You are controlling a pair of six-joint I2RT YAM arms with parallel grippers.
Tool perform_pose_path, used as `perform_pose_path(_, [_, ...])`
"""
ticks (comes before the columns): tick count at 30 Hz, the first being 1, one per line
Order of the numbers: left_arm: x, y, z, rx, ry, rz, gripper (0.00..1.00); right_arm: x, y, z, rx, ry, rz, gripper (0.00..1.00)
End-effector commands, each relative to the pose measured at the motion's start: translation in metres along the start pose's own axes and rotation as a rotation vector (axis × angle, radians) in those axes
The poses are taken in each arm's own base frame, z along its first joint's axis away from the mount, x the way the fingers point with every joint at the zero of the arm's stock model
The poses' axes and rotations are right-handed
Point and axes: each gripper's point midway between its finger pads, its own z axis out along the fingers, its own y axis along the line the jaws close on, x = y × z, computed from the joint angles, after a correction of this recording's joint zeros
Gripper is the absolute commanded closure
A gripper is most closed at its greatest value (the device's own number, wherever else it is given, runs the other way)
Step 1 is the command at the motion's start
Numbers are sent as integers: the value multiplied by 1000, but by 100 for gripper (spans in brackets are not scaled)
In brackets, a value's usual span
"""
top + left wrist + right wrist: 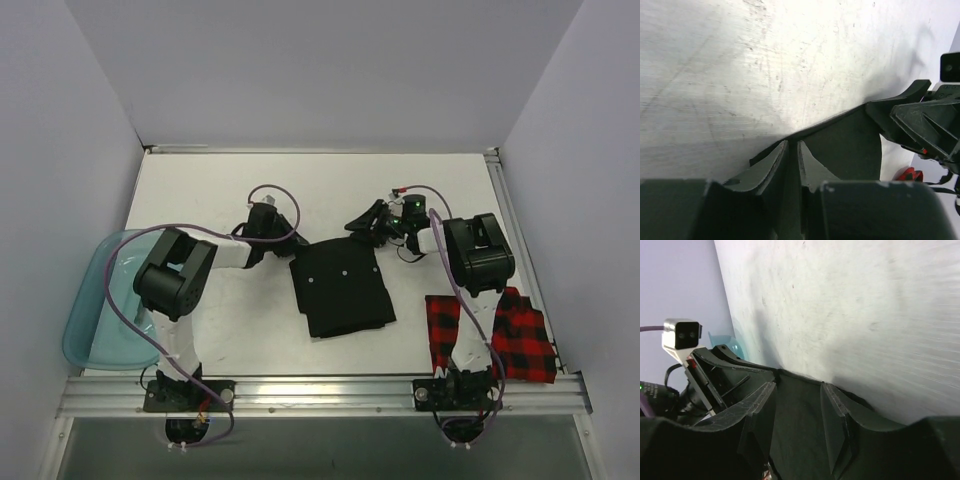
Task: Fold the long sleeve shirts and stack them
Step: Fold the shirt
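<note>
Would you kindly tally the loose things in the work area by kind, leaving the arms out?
Shirts: 2 (black shirt, checked shirt)
Tubs: 1 (teal tub)
Total: 3

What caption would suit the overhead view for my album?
Left arm and right arm reach the far edge of the black shirt; checked shirt right, tub left.
</note>
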Motion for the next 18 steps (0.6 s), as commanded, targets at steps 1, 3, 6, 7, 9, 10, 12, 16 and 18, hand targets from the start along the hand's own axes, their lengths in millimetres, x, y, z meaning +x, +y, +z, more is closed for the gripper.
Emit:
perform_pose_path(1, [-10, 19, 2, -4, -37, -26, 76, -24, -7, -20, -27, -97, -11, 59])
perform_pose_path(3, [-17, 22, -5, -3, -52, -32, 77, -31, -1, -34, -31, -121, -33, 59])
perform_pose_path(6, [-27, 2, -22, 49, -79, -5, 76, -34, 11, -60, -12, -149, -75, 59])
perform_pose_path(7, [-28, -6, -29, 63, -81, 3, 72, -25, 8, -66, 19, -130, -57, 59])
perform_pose_path(9, [-32, -33, -50, 110, -107, 41, 67, -19, 27, -82, 20, -134, -123, 59])
perform_pose_path(10, [-30, -33, -57, 79, -108, 47, 61, -8, 24, -89, 51, -109, -96, 59])
perform_pose_path(12, [-21, -56, -82, 85, -114, 113, 57, 7, 38, -106, 55, -106, -125, 59])
perform_pose_path(16, [22, -75, -118, 88, -96, 170, 56, 58, 42, -130, 94, -35, -141, 59])
perform_pose_path(18, [49, -78, -133, 86, -62, 169, 56, 88, 46, -133, 86, 19, -173, 60])
